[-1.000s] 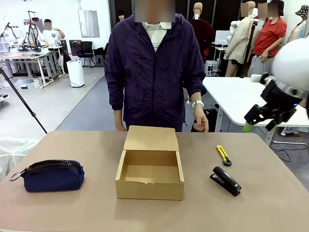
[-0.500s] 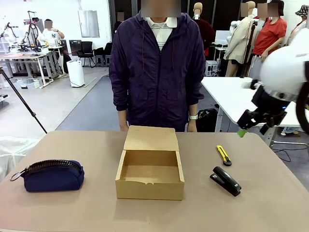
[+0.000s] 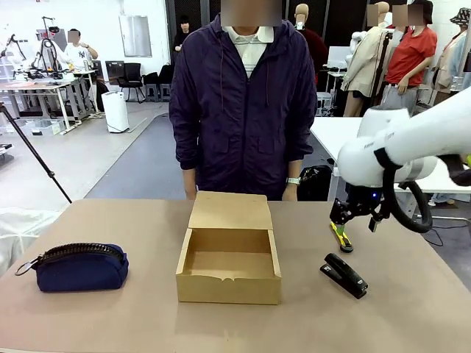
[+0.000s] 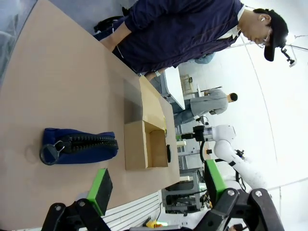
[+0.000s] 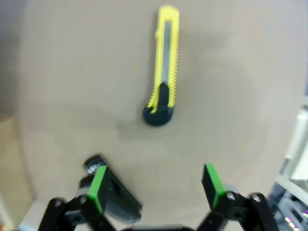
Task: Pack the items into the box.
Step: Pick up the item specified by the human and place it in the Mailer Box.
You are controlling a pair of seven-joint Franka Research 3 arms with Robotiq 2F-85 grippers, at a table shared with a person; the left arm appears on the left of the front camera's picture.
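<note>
Right gripper point(image 3: 344, 218) is coming down, still well above the tan tabletop at the robot's right side, its green-padded fingers spread apart with nothing between them; in its own wrist view the right gripper point(image 5: 155, 182) looks straight down on the yellow utility knife point(image 5: 163, 67), which lies flat on the bare surface beyond the fingertips, apart from both pads. In the front view the yellow utility knife point(image 3: 343, 242) is partly hidden under that gripper, and the black stapler point(image 3: 344, 275) lies near it, closer to the robot. The left gripper point(image 4: 156, 185) is likewise released, jaws wide and holding nothing, raised well clear of the table point(image 3: 412, 312). The navy pouch point(image 3: 79, 266) sits at the robot's left on the table, zipper on top and ring pull pointing toward the left edge, well apart from the cardboard box point(image 3: 228, 288), which stands in the middle with its flap lid laid back toward the far side and its inside bare. The tabletop is a smooth, matt brown with rounded corners. A person point(image 3: 239, 110) in a dark purple jacket stands at the far edge behind the box, arms down. Beyond lie a grey floor, a white table point(image 3: 353, 143) at the right and a tripod point(image 3: 33, 154) at the left.
</note>
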